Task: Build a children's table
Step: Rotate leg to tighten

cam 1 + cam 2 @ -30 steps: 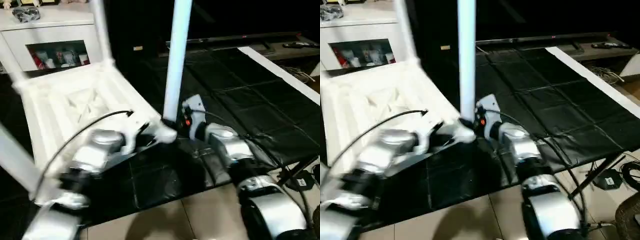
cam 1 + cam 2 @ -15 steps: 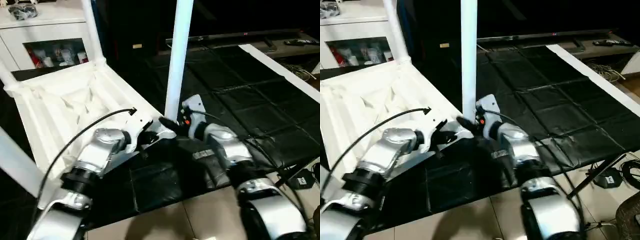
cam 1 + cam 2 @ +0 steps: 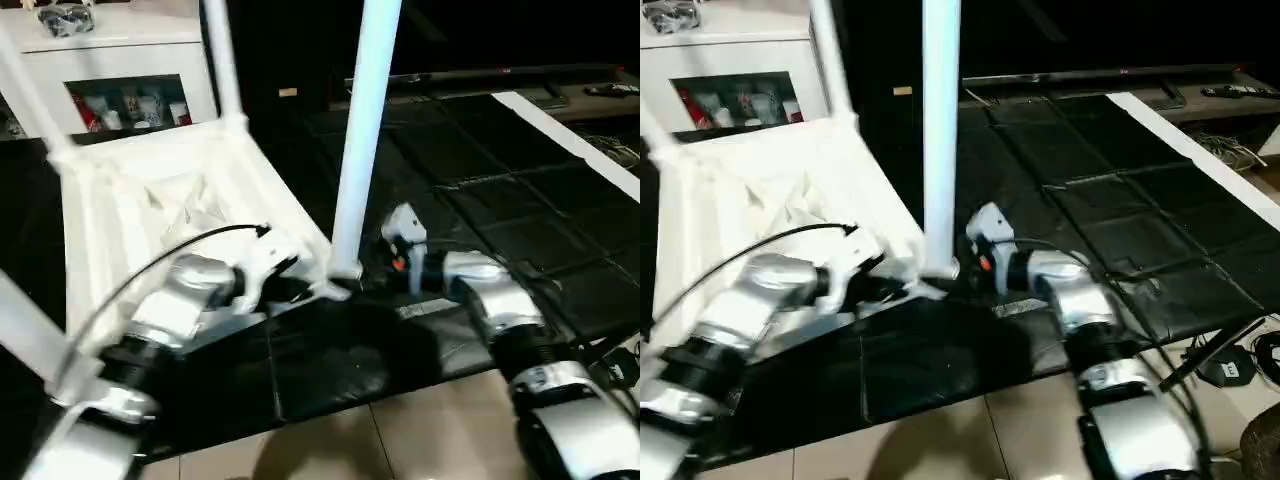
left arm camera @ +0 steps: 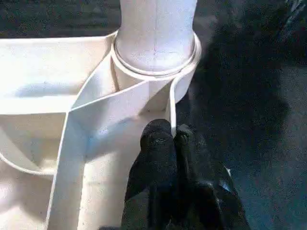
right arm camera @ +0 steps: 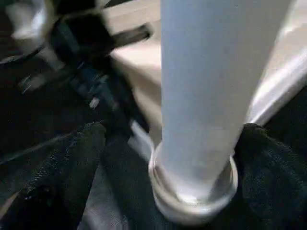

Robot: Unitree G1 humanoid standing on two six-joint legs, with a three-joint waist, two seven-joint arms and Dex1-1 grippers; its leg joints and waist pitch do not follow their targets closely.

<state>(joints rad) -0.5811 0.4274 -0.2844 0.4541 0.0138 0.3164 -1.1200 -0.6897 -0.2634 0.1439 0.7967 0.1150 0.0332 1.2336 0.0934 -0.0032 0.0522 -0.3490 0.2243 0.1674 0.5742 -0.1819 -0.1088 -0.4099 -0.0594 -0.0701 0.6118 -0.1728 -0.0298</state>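
I see the children's table [image 3: 150,200] upside down on the black worktop [image 3: 520,180], a white cabinet [image 3: 120,60] behind. Left fingers [image 4: 163,148] pinch its rim; right fingers [image 5: 72,163] spread around the leg [image 3: 362,140].

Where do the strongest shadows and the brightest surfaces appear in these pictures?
Left wrist view: leg and tabletop brightly lit, deep shadow on the black mat beside them. Left eye view: the leg stands bright against a dark background, with a soft shadow on the floor tiles.
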